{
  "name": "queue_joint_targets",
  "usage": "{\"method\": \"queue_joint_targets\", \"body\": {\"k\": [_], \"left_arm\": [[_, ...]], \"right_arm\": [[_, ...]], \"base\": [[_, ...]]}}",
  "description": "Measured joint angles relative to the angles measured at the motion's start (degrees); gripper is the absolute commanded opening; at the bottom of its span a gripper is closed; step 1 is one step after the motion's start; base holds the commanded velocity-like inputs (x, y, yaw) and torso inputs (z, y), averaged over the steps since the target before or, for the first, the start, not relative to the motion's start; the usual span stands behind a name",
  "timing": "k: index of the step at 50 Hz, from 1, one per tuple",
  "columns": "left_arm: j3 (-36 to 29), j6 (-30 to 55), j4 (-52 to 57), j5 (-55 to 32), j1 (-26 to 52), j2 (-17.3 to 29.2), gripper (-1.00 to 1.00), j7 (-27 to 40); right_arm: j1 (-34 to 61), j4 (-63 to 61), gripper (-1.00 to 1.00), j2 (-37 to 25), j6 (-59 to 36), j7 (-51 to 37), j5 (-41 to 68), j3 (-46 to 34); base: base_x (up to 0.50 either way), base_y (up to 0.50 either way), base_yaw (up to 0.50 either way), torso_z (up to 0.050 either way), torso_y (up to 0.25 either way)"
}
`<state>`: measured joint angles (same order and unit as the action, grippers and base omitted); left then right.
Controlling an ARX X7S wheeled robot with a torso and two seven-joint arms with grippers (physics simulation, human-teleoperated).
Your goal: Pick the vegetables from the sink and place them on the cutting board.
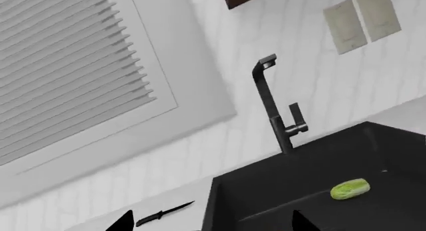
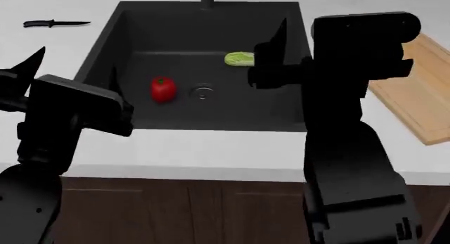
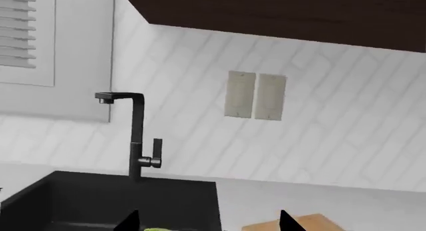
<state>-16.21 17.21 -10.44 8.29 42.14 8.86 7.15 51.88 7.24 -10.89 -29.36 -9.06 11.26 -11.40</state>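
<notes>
The black sink point(image 2: 105, 49) holds a red tomato point(image 2: 162, 89) left of the round drain point(image 2: 202, 91) and a pale-green napa cabbage point(image 2: 239, 58) by the far wall. The cabbage also shows in the left wrist view point(image 1: 350, 188), and as a sliver in the right wrist view point(image 3: 156, 229). The light-wood cutting board point(image 2: 422, 91) lies on the counter to the right of the sink. My left gripper point(image 2: 74, 67) is open and empty, above the sink's left front corner. My right gripper point(image 2: 277, 44) is open and empty, high over the sink's right side near the cabbage.
A black knife point(image 2: 56, 23) lies on the white counter left of the sink and shows in the left wrist view point(image 1: 163, 214). The black faucet point(image 1: 273, 106) stands behind the basin. A tiled wall, two outlet plates point(image 3: 256, 96) and window blinds point(image 1: 60, 66) are behind.
</notes>
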Motion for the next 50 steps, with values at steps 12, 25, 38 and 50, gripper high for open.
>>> {"method": "queue_joint_targets", "body": {"k": [12, 25, 38, 50], "left_arm": [[-2.4, 0.8, -16.4, 2.1, 13.7, -0.4, 1.0, 0.7], [-3.4, 0.6, -25.5, 4.3, 19.0, -0.3, 1.0, 5.3], [-3.1, 2.4, -27.1, 4.1, 20.0, 0.1, 1.0, 6.4], [-3.3, 3.8, -26.4, 3.5, 20.1, 1.2, 1.0, 5.0]], "right_arm": [[15.2, 26.9, 1.0, 0.9, 7.5, 2.8, -5.3, -7.4], [18.6, 34.3, 1.0, 0.9, 10.5, 2.8, -6.9, -9.8], [18.1, 33.0, 1.0, 0.1, 9.3, 2.8, -7.1, -10.6], [17.2, 29.2, 1.0, -1.0, 6.4, 3.3, -7.0, -11.2]], "base": [[0.5, 0.0, 0.0, 0.028, -0.001], [0.5, 0.0, 0.0, 0.0, 0.0], [0.5, 0.0, 0.0, 0.0, 0.0], [0.5, 0.0, 0.0, 0.0, 0.001]]}}
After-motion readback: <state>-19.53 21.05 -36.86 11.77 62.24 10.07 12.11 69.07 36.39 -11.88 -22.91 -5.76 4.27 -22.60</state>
